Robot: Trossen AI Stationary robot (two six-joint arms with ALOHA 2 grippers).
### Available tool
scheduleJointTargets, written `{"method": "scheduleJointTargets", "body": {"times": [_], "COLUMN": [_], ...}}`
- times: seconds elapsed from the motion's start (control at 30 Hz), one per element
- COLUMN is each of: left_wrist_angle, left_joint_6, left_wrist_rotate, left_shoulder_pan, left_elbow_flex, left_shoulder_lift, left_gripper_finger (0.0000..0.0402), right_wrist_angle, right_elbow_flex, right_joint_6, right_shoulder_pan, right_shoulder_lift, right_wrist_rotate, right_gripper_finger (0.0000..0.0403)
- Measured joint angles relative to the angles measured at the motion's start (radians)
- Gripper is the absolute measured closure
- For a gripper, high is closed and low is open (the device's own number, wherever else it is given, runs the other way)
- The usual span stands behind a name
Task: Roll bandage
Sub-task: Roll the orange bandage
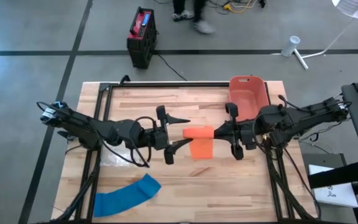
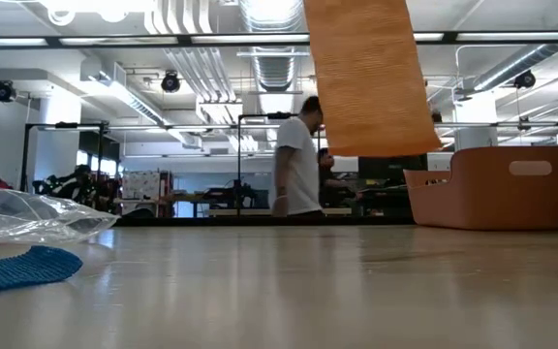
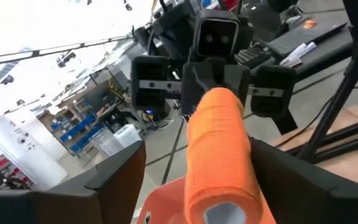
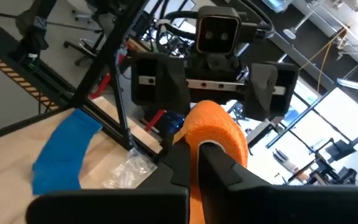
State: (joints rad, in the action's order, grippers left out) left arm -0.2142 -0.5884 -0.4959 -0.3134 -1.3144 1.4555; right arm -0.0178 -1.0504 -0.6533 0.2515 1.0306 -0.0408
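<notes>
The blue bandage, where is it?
The blue bandage lies on the table at its near-left corner in the high view, beside clear plastic wrap, below the left arm.

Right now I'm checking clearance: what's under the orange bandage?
The orange bandage hangs in the air from the right gripper; bare table lies below. Nothing there is hidden.

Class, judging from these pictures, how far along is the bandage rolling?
Done: part of the orange elastic bandage is wound into a roll. In hand: the right gripper pinches the roll in mid-air, its loose tail hanging; the left gripper stands open beside it. Left: winding that tail, and the flat blue bandage lies unrolled.
</notes>
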Motion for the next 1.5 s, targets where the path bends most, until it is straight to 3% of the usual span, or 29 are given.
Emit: {"method": "scheduleJointTargets", "body": {"times": [0.43,0.7,0.87,1.07,1.2,1.37,1.5], "left_wrist_angle": [0.031,0.031,0.047,0.099,0.154,0.143,0.136], "left_joint_6": [0.058,0.135,0.161,0.147,0.075,-0.068,-0.091], "left_wrist_rotate": [0.015,0.003,-0.01,-0.127,-0.135,-0.134,-0.134], "left_shoulder_pan": [0.003,0.002,0.002,-0.02,-0.021,-0.019,-0.018], "left_elbow_flex": [0.001,0.002,0.002,0.003,0.002,0.003,0.003], "left_shoulder_lift": [0.019,0.018,0.014,-0.004,-0.003,0.014,0.024], "left_gripper_finger": [0.023,0.037,0.0372,0.0372,0.0372,0.0364,0.0364], "right_wrist_angle": [0.017,0.019,-0.004,-0.203,-0.186,-0.092,-0.038], "right_elbow_flex": [-0.002,-0.002,-0.005,-0.038,-0.051,-0.043,-0.042], "right_joint_6": [0.031,0.09,0.14,0.155,0.119,0.057,0.018], "right_shoulder_pan": [-0.002,-0.002,-0.002,0.006,0.014,0.017,0.014], "right_shoulder_lift": [-0.006,-0.006,-0.006,-0.06,-0.094,-0.04,0.054], "right_wrist_rotate": [0.019,0.013,-0.017,-0.094,-0.036,-0.009,-0.015], "right_gripper_finger": [0.0399,0.0399,0.0378,0.0287,0.0243,0.0224,0.0226]}}
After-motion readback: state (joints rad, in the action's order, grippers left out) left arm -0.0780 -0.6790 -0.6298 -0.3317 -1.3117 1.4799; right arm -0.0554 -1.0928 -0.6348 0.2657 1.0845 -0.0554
